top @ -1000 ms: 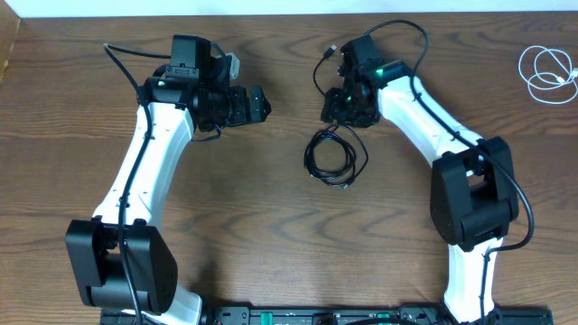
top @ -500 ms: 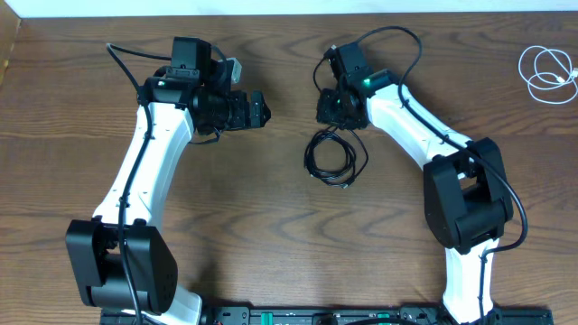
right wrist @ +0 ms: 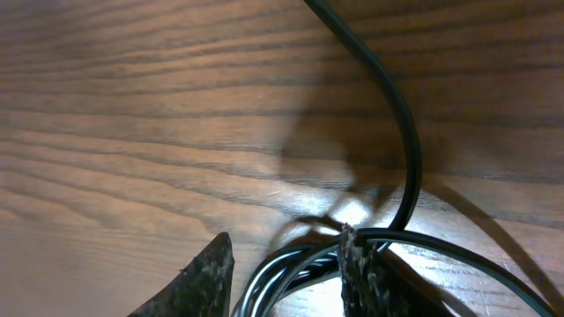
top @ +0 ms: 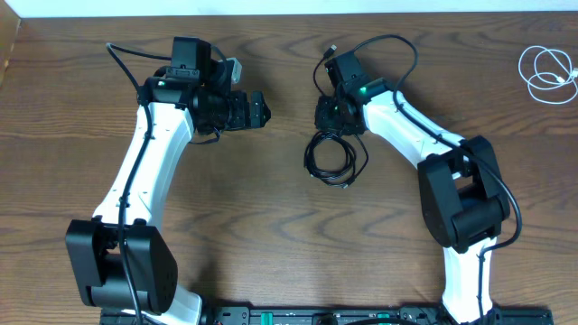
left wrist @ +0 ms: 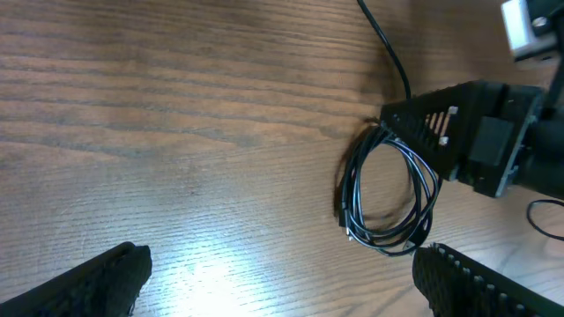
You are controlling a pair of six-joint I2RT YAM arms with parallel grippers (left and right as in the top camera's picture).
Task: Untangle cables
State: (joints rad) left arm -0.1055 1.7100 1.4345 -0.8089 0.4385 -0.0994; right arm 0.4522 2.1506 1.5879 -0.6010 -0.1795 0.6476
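Note:
The black cable (top: 334,155) lies coiled on the wooden table, mid-table. My right gripper (top: 332,116) is down on the coil's far edge. In the right wrist view, its fingers (right wrist: 285,236) close on the bundled black strands (right wrist: 300,264), which fill the gap. One black strand (right wrist: 397,114) runs away from the jaws toward the far side. The white cable (top: 546,72) lies looped at the far right corner, apart from both arms. My left gripper (top: 262,108) hovers open to the left of the coil. Between its spread fingers (left wrist: 282,255) is bare wood, with the black coil (left wrist: 388,198) ahead of them.
Thick black wires (top: 397,45) (top: 122,59) arch over the right arm and trail behind the left arm. Both arm bases stand at the near edge (top: 117,271). The table's far edge (top: 289,13) runs close behind the grippers.
My right gripper has shifted slightly left over the coil's far edge and its jaws have narrowed onto the strands. The left arm and both cables stayed put.

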